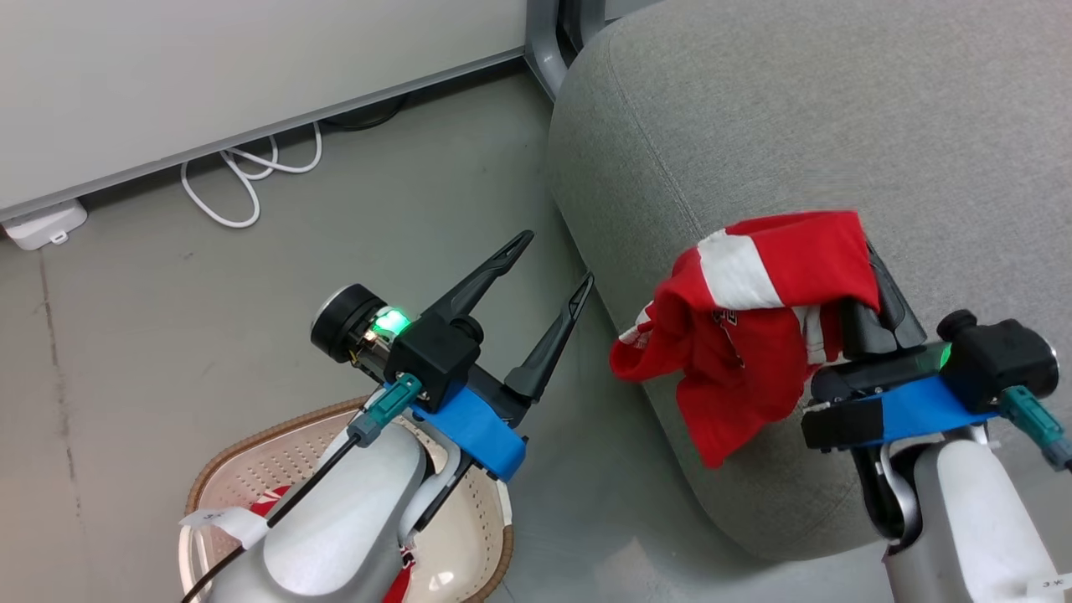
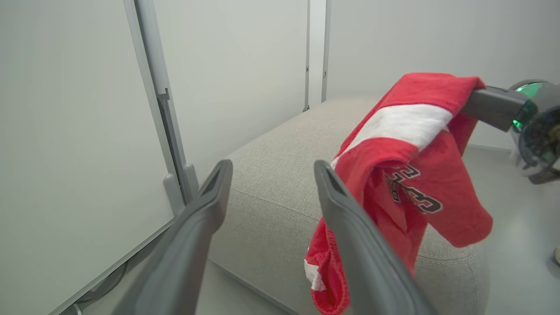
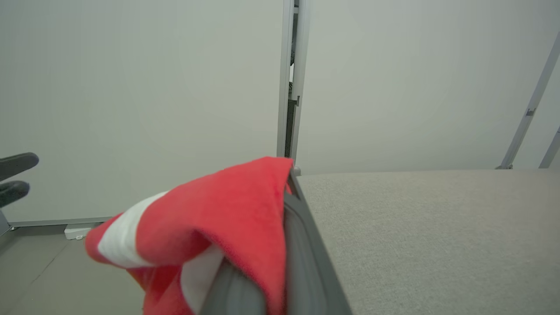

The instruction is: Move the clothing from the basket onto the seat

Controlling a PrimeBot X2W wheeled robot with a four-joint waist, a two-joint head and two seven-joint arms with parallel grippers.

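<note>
My right gripper (image 1: 871,276) is shut on the clothing (image 1: 754,327), a red garment with a broad white stripe and dark lettering. It hangs off the fingers over the front left edge of the seat (image 1: 796,126), a big grey sofa. In the right wrist view the clothing (image 3: 218,210) drapes over my shut gripper (image 3: 291,188) beside the seat (image 3: 437,227). My left gripper (image 1: 557,258) stands open and empty above the floor, left of the seat. In its wrist view it (image 2: 271,168) faces the hanging clothing (image 2: 411,175). The basket (image 1: 251,469) sits under my left forearm, with a bit of red fabric (image 1: 272,500) in it.
A white cable (image 1: 243,176) loops on the grey floor along the pale wall panel, and a white power box (image 1: 46,224) lies at the far left. A metal post (image 1: 544,42) stands at the seat's back left corner.
</note>
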